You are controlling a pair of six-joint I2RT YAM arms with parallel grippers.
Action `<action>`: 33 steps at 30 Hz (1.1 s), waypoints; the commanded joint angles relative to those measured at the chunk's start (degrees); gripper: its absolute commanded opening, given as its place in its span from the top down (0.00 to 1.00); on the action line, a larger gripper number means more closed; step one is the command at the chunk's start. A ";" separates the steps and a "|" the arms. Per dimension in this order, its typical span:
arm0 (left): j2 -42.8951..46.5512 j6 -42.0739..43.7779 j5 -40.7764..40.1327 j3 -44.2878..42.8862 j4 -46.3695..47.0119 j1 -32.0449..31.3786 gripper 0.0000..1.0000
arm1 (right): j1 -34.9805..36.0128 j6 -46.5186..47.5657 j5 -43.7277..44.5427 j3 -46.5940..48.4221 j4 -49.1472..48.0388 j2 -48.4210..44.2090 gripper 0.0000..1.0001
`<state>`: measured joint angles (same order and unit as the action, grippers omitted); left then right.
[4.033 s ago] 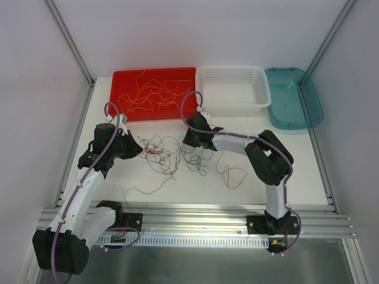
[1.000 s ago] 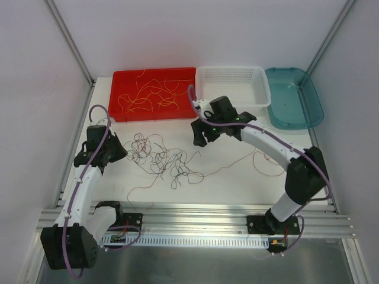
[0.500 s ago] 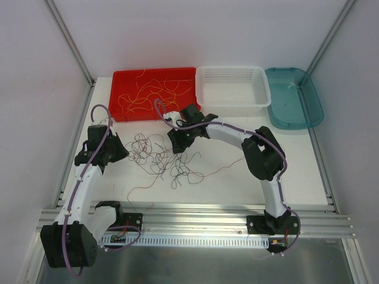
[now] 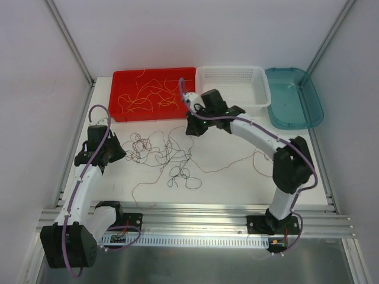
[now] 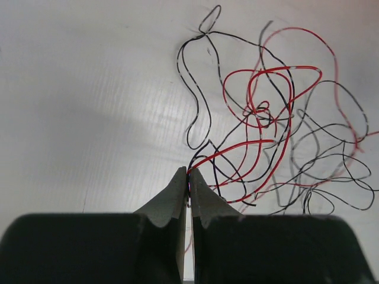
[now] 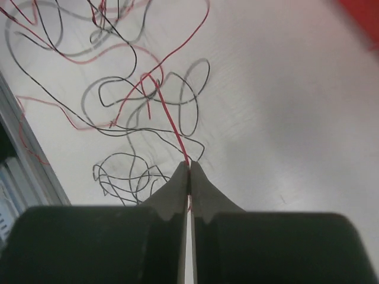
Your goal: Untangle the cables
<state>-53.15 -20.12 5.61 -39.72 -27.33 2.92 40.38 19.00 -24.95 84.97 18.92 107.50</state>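
Beside the red tray (image 4: 118, 77), the outstretched right gripper (image 4: 192, 128) pinches cables (image 4: 161, 151).

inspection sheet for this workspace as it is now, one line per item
surface: white table, wires spread over its middle
job's things: tangle of red and black wires on table; yellow wires in red tray
clutter: nothing seen
grippers: left gripper shut on red and black wires; right gripper shut on a red wire
cables: purple hoses along both arms
surroundings: white basket, teal tray, metal rail
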 commanded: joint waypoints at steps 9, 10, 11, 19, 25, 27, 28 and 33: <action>1.37 -0.10 -5.34 -1.85 -2.64 -0.46 1.00 | -8.56 -10.56 13.86 -7.34 -4.68 -30.50 0.99; 1.46 -0.18 -5.34 -1.76 -2.64 -0.46 1.00 | -9.52 -12.83 17.44 -8.49 -4.94 -31.90 0.99; 1.47 -0.18 -5.34 -1.76 -2.64 -0.37 1.00 | -10.14 -13.90 18.87 -9.46 -4.68 -33.48 0.99; 1.03 -0.27 -4.82 -1.94 -2.73 -0.46 1.00 | -12.43 -22.50 40.82 -25.88 2.17 -47.90 0.97; 0.85 -0.36 -3.15 -2.02 -2.64 -0.46 1.00 | -14.80 -29.10 51.47 -38.19 7.43 -52.31 0.93; 0.59 -0.36 -2.53 -2.11 -2.64 -0.46 1.00 | -16.29 -32.00 52.98 -40.22 8.67 -51.87 0.93; 0.50 -0.27 -2.44 -2.11 -2.64 -0.46 1.00 | -16.82 -32.88 54.20 -41.62 9.64 -51.09 0.93; 0.41 -0.27 -2.09 -2.11 -2.64 -0.46 1.00 | -21.47 -35.17 55.98 -43.48 10.26 -46.52 0.81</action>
<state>-52.80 -20.14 2.52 -39.72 -29.54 2.92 21.32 -12.40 26.37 41.67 28.45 58.76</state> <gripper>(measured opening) 0.009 0.123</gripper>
